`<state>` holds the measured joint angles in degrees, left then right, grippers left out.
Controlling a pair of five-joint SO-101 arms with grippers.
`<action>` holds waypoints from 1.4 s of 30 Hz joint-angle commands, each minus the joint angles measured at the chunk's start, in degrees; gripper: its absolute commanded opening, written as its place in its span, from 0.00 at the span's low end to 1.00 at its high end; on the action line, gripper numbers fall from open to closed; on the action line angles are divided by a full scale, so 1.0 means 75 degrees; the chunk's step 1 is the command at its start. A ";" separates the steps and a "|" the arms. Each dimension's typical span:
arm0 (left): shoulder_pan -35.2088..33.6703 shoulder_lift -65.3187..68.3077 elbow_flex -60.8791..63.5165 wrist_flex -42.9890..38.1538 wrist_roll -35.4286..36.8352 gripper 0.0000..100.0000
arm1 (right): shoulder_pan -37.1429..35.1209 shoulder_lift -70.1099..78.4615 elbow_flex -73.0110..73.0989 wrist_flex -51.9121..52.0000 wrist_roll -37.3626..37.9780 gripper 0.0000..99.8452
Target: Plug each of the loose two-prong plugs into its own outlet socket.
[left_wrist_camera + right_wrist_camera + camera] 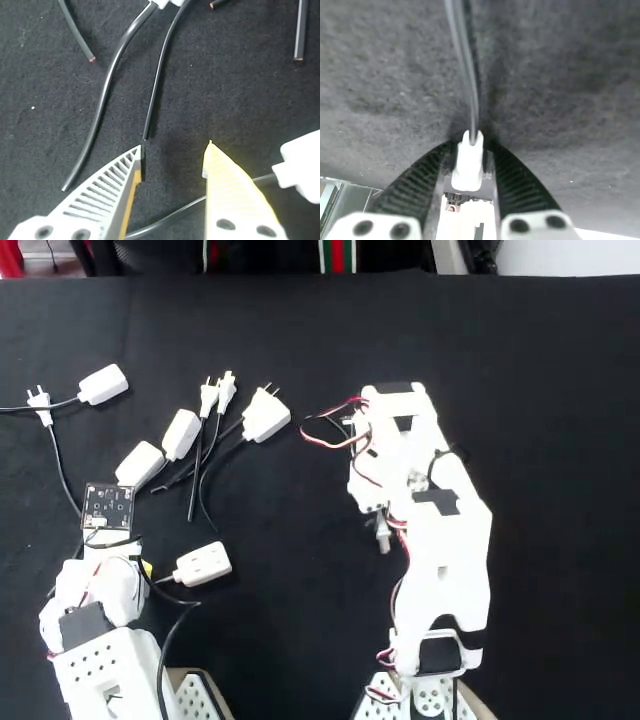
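- Black cloth covers your surface (540, 390); the plugs and sockets lie spread over its left half in the high view.
- Your left arm (100, 650) sits at the near left corner. Your right arm (430, 530) stands folded right of centre, well apart from every socket.
- Your left gripper (175, 146) has its jaws partly open and holds nothing, with bare cloth between them. The cut end of a thin black cable (152, 100) lies just beside the tip of the grey finger (112, 192).
- A white casing (302, 165) shows beside the yellowish finger (230, 195).
- Your right gripper (470, 147) points down close to the cloth. Its jaws are closed against a small white piece (469, 172); you cannot tell what that piece is.
- The nearest socket (203, 563) lies just beside your left arm, and its black lead runs left under the arm's gripper.
- Two more sockets, the upper socket (182, 432) and the lower socket (140, 462), lie tilted and side by side, farther from you than the arm.
- Two slim plugs, the left slim plug (208, 395) and the right slim plug (228, 388), lie next to each other. Their prongs point towards the far edge and black leads trail back towards you.
- A wider plug (265, 412) lies just to the right of them, prongs also turned away from you.
- At the far left, the corner socket (103, 385) lies near a small plug (40, 400).
- Every plug you can see lies apart from the sockets.
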<state>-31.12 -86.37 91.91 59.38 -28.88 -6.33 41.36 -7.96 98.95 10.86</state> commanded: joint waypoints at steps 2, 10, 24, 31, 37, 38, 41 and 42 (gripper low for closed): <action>0.0064 -0.0059 -0.0029 -0.0117 -0.0059 0.20 | -0.0188 0.0123 -0.0111 0.0234 0.0270 0.04; 0.0064 -0.0059 -0.0029 -0.0117 -0.0059 0.20 | -0.0281 0.0135 -0.0651 0.0211 0.0527 0.20; 0.0064 -0.0059 -0.0018 -0.0117 -0.0059 0.20 | -0.0270 0.0100 -0.1108 0.0246 0.0492 0.18; 0.0064 -0.0059 -0.0018 -0.0117 -0.0059 0.20 | -0.0305 0.0088 -0.1119 0.0234 0.0527 0.04; 0.0064 -0.0059 -0.0018 -0.0117 -0.0070 0.20 | -0.0305 0.0088 -0.1143 0.0211 0.0527 0.04; 0.0064 -0.0059 -0.0018 -0.0117 -0.0070 0.20 | -0.0305 0.0088 -0.1213 0.0211 0.0527 0.04; 0.0064 -0.0059 -0.0018 -0.0117 -0.0070 0.20 | -0.0305 0.0018 -0.1483 0.0223 0.0516 0.03; 0.0064 -0.0059 -0.0018 -0.0117 -0.0070 0.20 | -0.0305 -0.0111 -0.1518 0.0223 0.0516 0.03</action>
<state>-31.12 -86.37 91.91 59.38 -28.88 -7.82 42.68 -15.78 99.47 14.29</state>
